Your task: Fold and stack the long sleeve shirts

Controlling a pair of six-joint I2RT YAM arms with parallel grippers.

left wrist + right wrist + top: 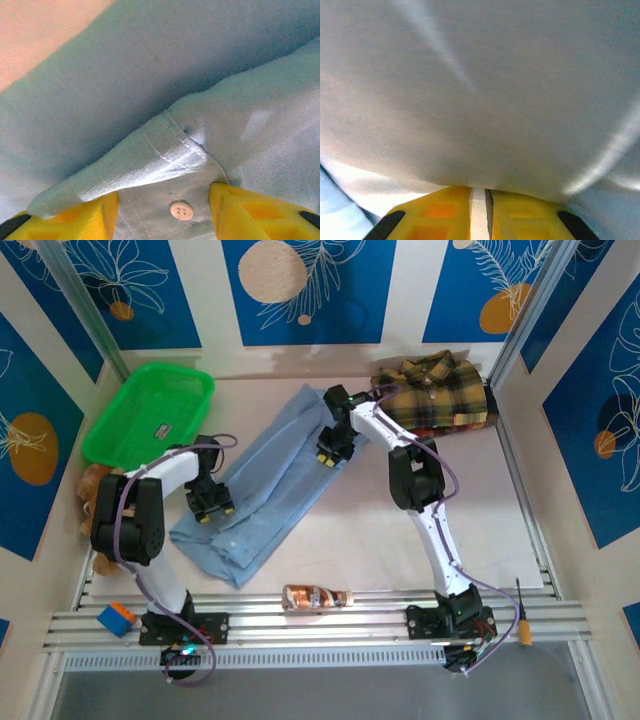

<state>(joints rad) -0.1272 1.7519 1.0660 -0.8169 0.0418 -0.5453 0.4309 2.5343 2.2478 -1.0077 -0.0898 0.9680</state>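
Note:
The light blue long sleeve shirt [270, 475] lies lengthwise in a diagonal band across the middle of the table. The plaid long sleeve shirt [435, 390] sits folded at the back right. My left gripper [210, 505] rests on the blue shirt's left edge. In the left wrist view its yellow fingers [240, 212] stand apart with a buttoned strip of blue cloth [181, 210] lying flat between them, and a fold drapes over the left one. My right gripper [330, 453] is at the shirt's right edge. Its jaws are nearly together on a thin strip of pale cloth [479, 200].
A green plastic basket [150, 410] stands at the back left, with a brown soft toy [92, 490] below it. A brown bottle [315, 596] lies near the front rail. A blue and orange block [117, 620] and an orange-handled tool [522, 625] sit at the front corners.

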